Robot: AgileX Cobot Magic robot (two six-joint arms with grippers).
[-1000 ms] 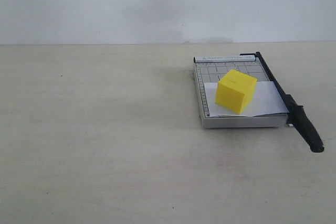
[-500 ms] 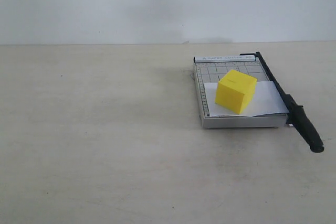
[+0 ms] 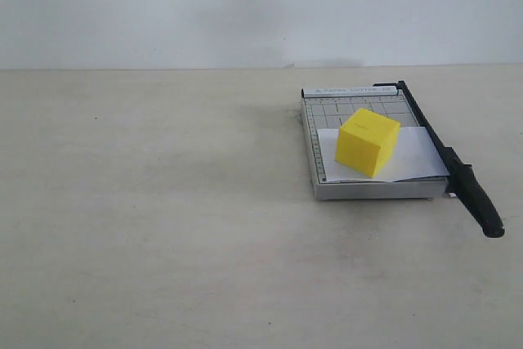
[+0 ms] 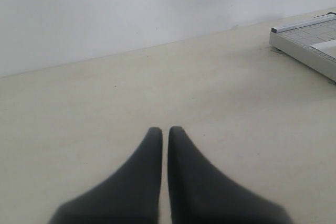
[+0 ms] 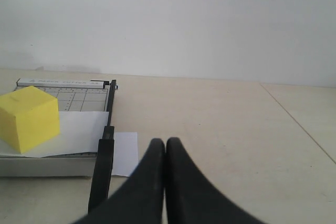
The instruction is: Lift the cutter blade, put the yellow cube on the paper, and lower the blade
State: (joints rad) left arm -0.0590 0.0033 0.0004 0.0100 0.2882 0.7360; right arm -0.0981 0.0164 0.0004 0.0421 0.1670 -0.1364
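Exterior view: yellow cube [image 3: 368, 143] sitting on paper [image 3: 417, 157] beside lowered cutter blade [image 3: 448, 157]; tabletop [image 3: 163, 202] stretching leftward; wrist views: left end effector [image 4: 165, 132], right end effector [image 5: 165, 142] each closed.

Lab-like test setup: plain beige tabletop [image 3: 163, 202], blank white wall [image 3: 245, 6].

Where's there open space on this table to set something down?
The table left of the trimmer board in the exterior view is bare, as is the strip in front of it. Crowded: the board, where the yellow cube sits on the paper, and the cutter blade lies along its right edge.
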